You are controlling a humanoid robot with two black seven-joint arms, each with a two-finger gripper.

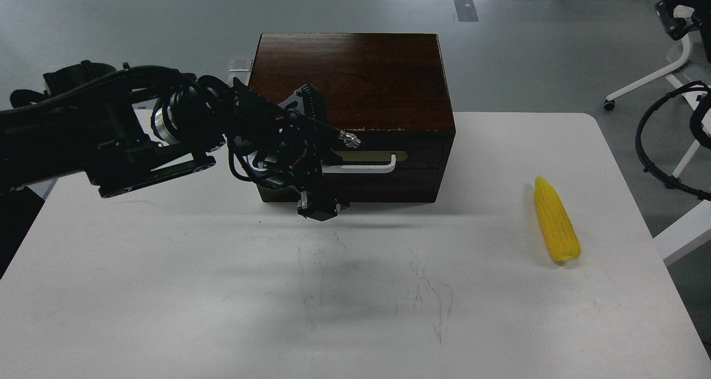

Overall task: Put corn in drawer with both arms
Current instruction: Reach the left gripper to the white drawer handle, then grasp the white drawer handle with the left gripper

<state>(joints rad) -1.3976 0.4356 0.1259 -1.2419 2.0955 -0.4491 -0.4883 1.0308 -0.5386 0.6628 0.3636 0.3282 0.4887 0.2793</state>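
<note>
The yellow corn (pixel 556 220) lies on the white table (pixel 166 290) at the right, its pointed end toward the back. The dark wooden box (pixel 350 79) stands at the table's back middle. Its drawer front (pixel 411 170) is closed, with the white bar handle (pixel 369 168) on a pale olive plate. My left arm reaches in from the left; its gripper (pixel 319 208) hangs in front of the drawer's left part, just below the handle's left end. Its fingers are dark and cannot be told apart. My right gripper is not in view.
Black cables (pixel 661 145) and a white stand leg (pixel 650 79) sit off the table's right edge. Faint scuff marks (pixel 422 290) cross the table's middle.
</note>
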